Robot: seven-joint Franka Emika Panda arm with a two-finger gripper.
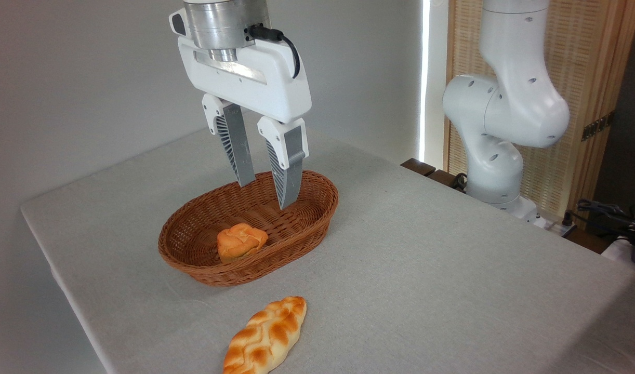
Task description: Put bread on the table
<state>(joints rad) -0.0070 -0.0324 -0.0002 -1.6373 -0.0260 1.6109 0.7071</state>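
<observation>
Two pieces of bread show in the single fixed camera view: the small round orange-golden bun with a cracked, lobed top (241,240) sits inside the brown oval wicker basket (193,265), near its middle, while a longer glossy braided loaf (266,336) lies on the large tabletop covered in plain light grey cloth (426,259), just in front of the basket and apart from it. The white two-finger gripper with ribbed grey fingers (263,193) hangs above the far half of the basket, its fingers spread with an empty gap between them, holding nothing; the tips sit high above the rim and well clear of the bun. The white jointed robot arm base (504,140) stands at the table's right edge, before a slatted wooden screen (593,78)
</observation>
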